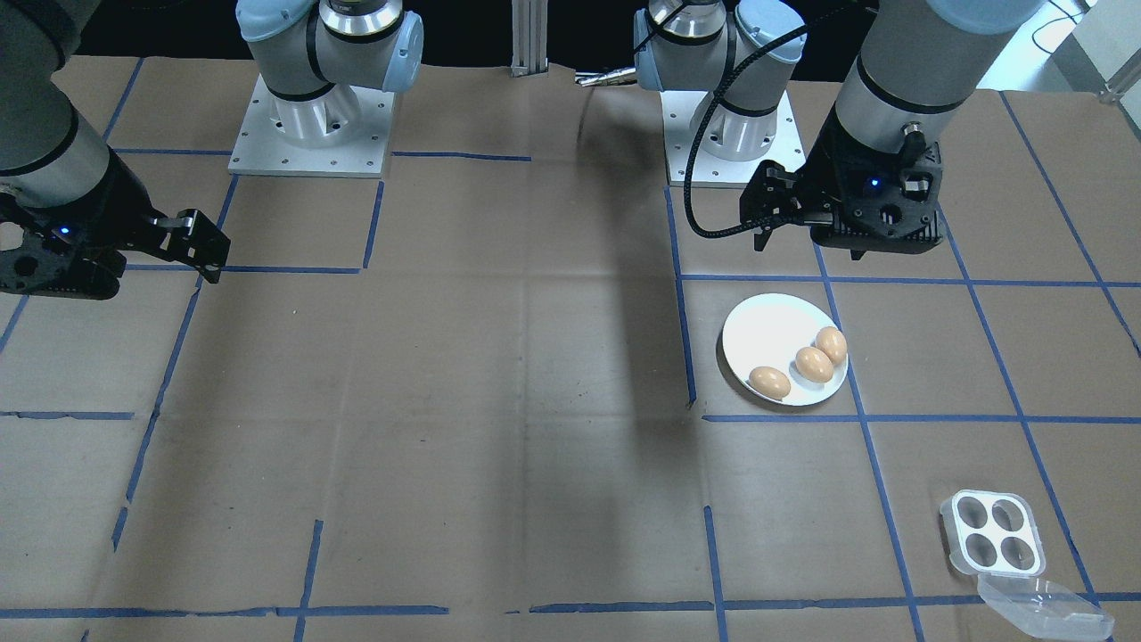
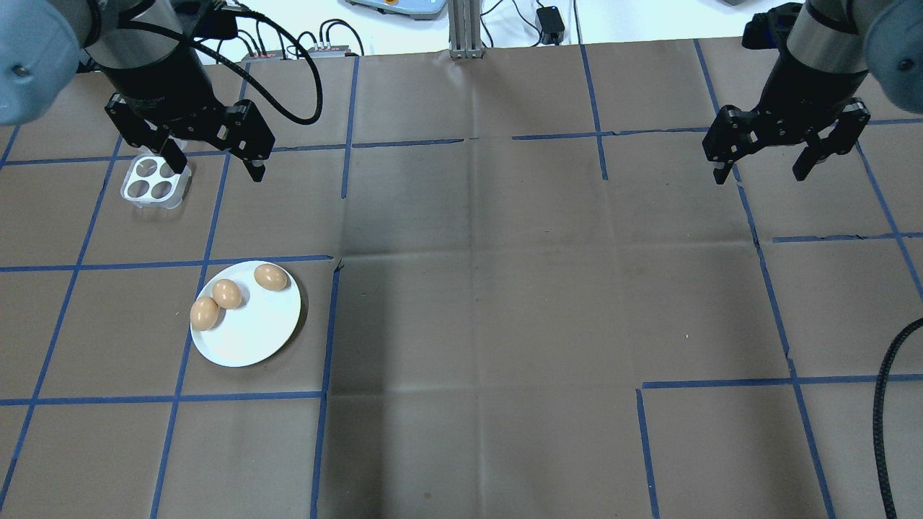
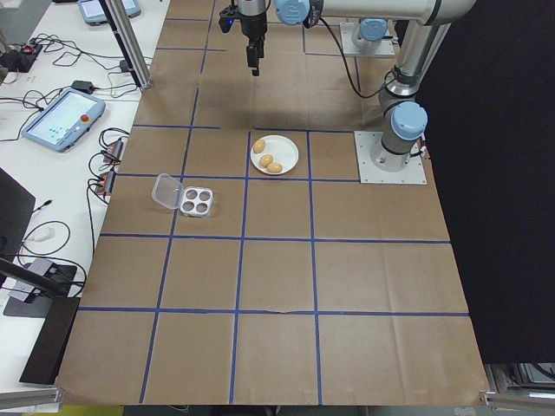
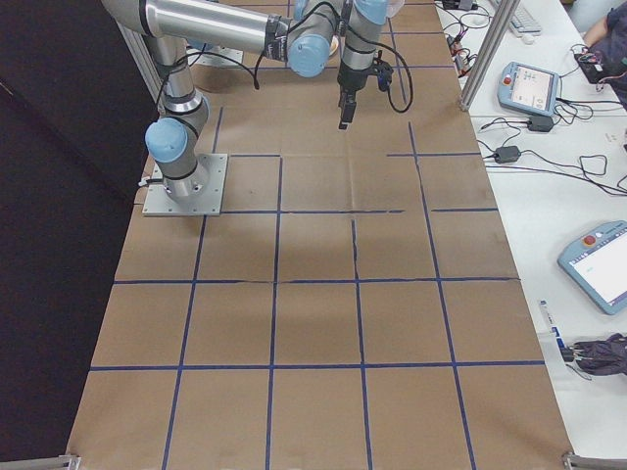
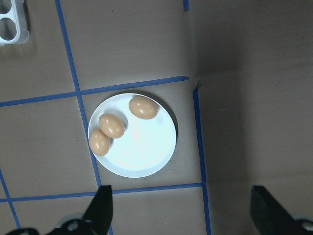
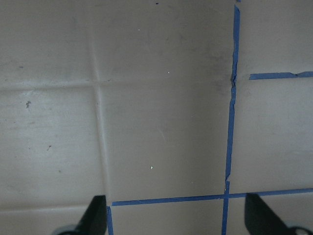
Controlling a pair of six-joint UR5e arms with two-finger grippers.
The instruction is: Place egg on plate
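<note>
The round white plate [image 2: 252,333] lies on the left half of the table in the overhead view. Three brown eggs rest on it: one [image 2: 271,277] near the far rim and two [image 2: 226,293] [image 2: 204,313] side by side at the left rim. The left wrist view looks straight down on the plate [image 5: 146,149] and its eggs [image 5: 143,107]. My left gripper [image 2: 216,171] hangs open and empty, high above the table, on the plate's side. At the far right, my right gripper [image 2: 760,175] is also raised, open and empty, over bare paper [image 6: 166,122].
A small white egg tray [image 2: 155,180] with empty holes sits beyond the plate, its clear lid [image 1: 1043,606] folded open. Brown paper with blue tape lines [image 2: 328,324] covers the table. The arm bases [image 1: 312,134] stand at the robot's edge.
</note>
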